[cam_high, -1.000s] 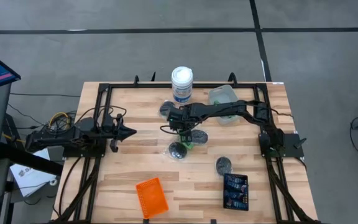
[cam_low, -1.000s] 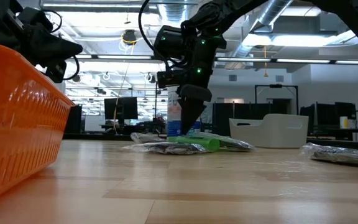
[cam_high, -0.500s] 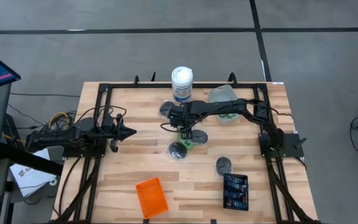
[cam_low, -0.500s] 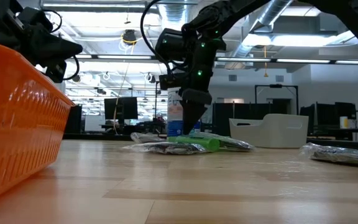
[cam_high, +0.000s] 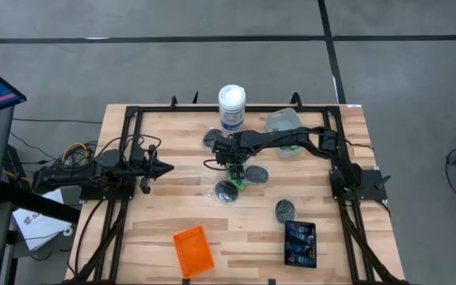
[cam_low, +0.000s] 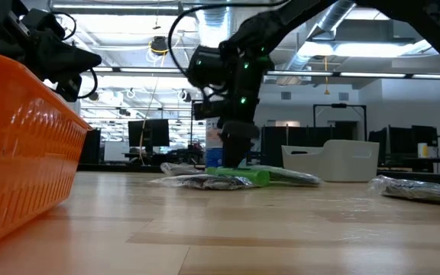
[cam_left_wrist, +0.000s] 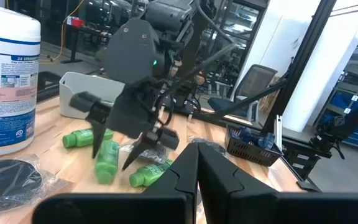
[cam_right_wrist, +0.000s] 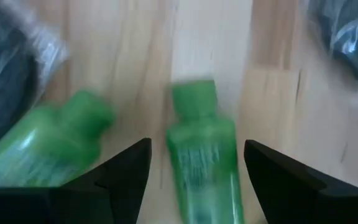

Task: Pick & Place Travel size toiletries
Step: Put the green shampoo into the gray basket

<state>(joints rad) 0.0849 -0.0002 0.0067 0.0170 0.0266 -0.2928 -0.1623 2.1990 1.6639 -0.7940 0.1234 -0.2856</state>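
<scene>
The travel size toiletries lie mid-table: three green bottles (cam_left_wrist: 107,160) lie side by side on their sides, with wrapped dark pucks (cam_high: 226,190) around them. My right gripper (cam_right_wrist: 197,144) points steeply down over the bottles, open. One finger (cam_right_wrist: 126,171) stands on each side of the middle green bottle (cam_right_wrist: 201,149), and I cannot tell whether they touch it. A second bottle (cam_right_wrist: 48,146) lies just outside one finger. My left gripper (cam_high: 167,166) waits at the table's left, level and shut on nothing.
A tall white canister (cam_high: 232,105) stands at the far edge, with a clear tray (cam_high: 285,123) beside it. A black tray (cam_high: 300,243) holding blue tubes sits near right, and an orange tray (cam_high: 192,251) near centre. More pucks lie at the far middle (cam_high: 212,138) and near right (cam_high: 285,210).
My right gripper has come down a little toward the green bottles. In the low view its fingers now stand wider apart than a second ago. The bottles lie as before, but the puck just right of the gripper has shifted slightly to the right.
</scene>
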